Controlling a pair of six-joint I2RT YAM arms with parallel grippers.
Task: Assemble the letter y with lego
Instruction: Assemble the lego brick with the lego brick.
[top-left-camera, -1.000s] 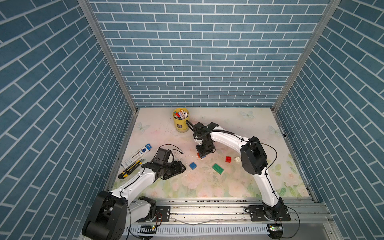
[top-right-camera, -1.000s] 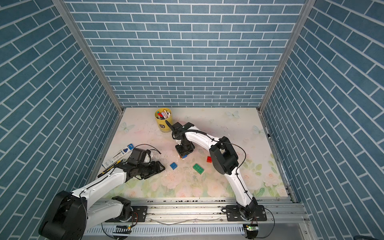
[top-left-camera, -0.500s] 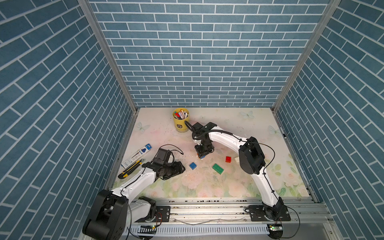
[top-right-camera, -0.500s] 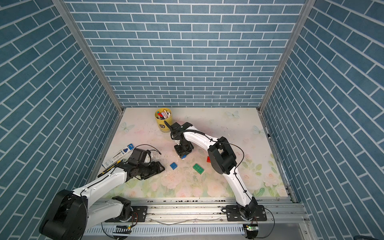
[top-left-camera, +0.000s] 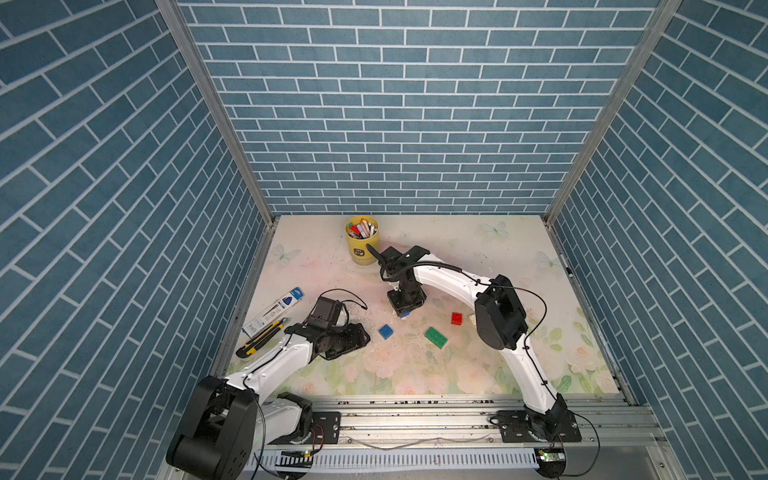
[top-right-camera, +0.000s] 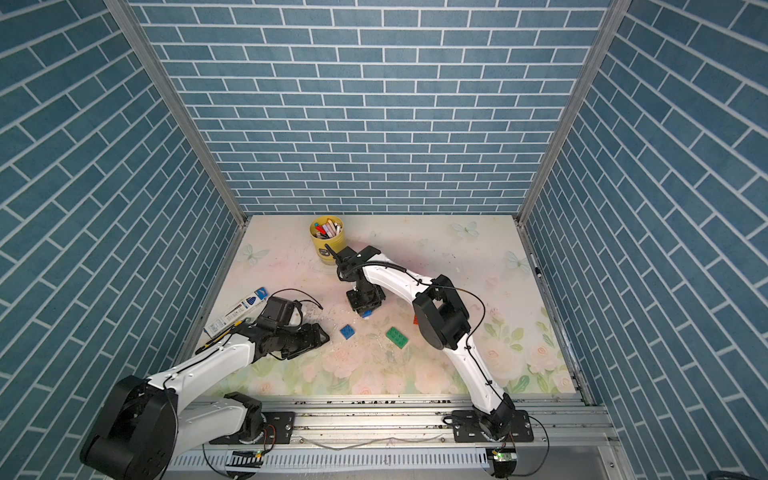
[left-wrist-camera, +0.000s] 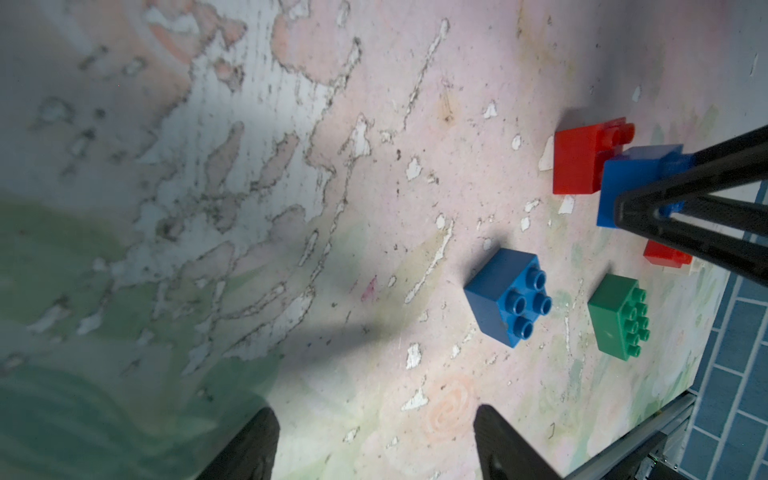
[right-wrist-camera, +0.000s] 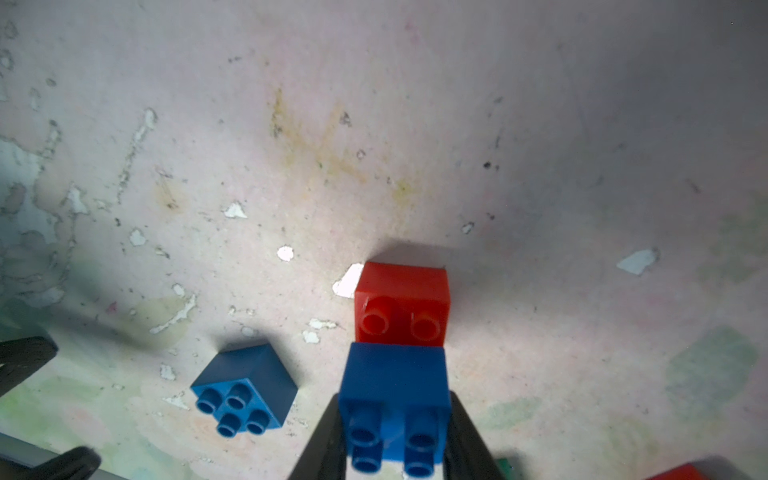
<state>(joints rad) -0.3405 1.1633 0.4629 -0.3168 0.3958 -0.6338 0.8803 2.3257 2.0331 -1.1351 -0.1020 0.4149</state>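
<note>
My right gripper (right-wrist-camera: 395, 440) is shut on a blue lego brick (right-wrist-camera: 395, 395), fingers on its two sides. That brick covers half of a red brick (right-wrist-camera: 403, 303) lying on the table; two red studs stay uncovered. In both top views the gripper (top-left-camera: 405, 309) points down at mid-table and hides most of this pair. A second blue brick (top-left-camera: 386, 331) lies loose to its left, with a green bar (top-left-camera: 436, 337), another red brick (top-left-camera: 457, 318) and a white one (top-left-camera: 472, 319) to the right. My left gripper (left-wrist-camera: 374, 440) is open and empty, short of the loose blue brick (left-wrist-camera: 505, 297).
A yellow cup of pens (top-left-camera: 362, 245) stands at the back, just behind the right arm's wrist. A pen box (top-left-camera: 274, 311) and a yellow utility knife (top-left-camera: 262, 343) lie along the left wall. The metal rail (top-left-camera: 415, 419) runs along the front edge.
The right gripper has turned slightly with the blue brick in it. The left arm has not moved.
</note>
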